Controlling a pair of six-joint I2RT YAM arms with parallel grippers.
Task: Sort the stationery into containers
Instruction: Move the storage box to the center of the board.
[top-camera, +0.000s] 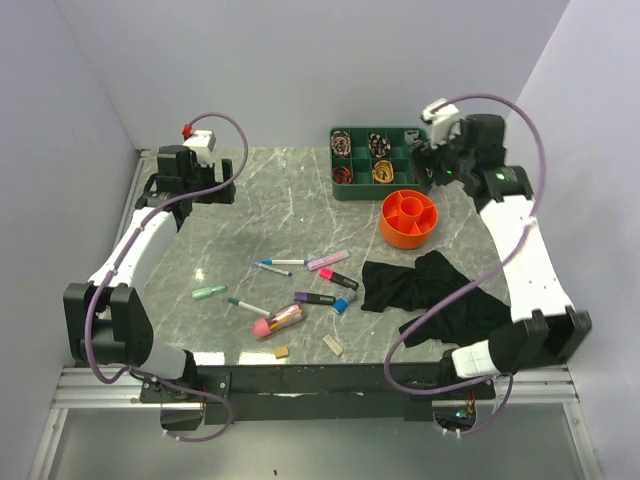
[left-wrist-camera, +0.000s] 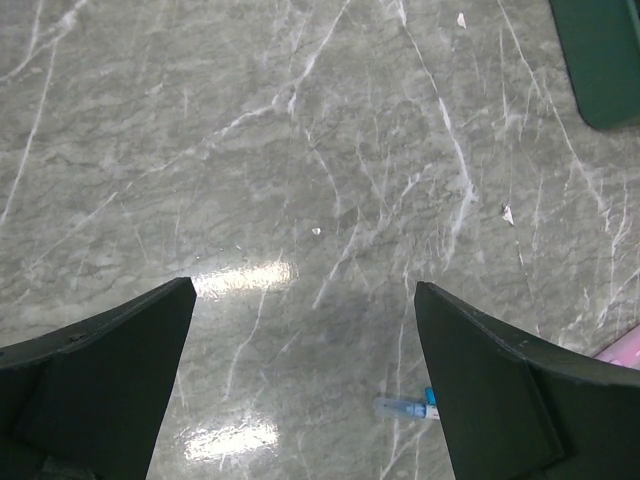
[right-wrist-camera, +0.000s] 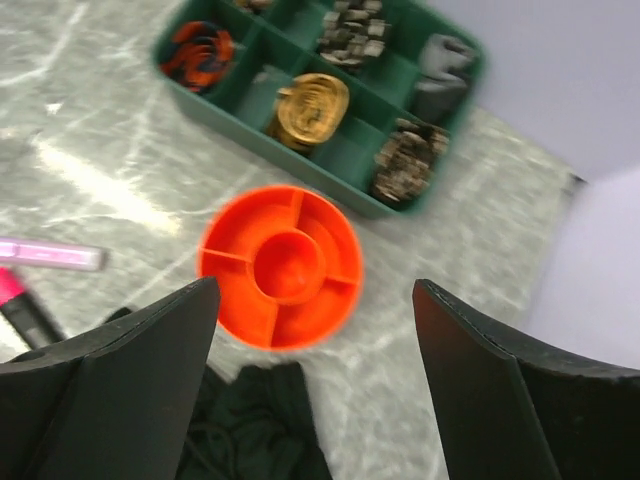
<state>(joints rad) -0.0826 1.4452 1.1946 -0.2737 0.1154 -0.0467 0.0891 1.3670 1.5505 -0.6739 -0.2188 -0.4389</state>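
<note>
Your left end effector (left-wrist-camera: 304, 288) and right end effector (right-wrist-camera: 316, 284) gape empty; orange organiser (top-camera: 408, 241) unfilled, pens (top-camera: 283, 262) unsorted on the bench (top-camera: 260, 190).

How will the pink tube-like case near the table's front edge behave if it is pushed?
The pink tube-like case lies on its side and looks round, so it would probably roll. The table looks glossy, so it may also slide. It seems small, likely light.

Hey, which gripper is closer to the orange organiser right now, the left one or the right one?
Right. The right gripper hovers just behind the orange organiser, by the green tray; the left gripper is across the table, near its far left corner.
</note>
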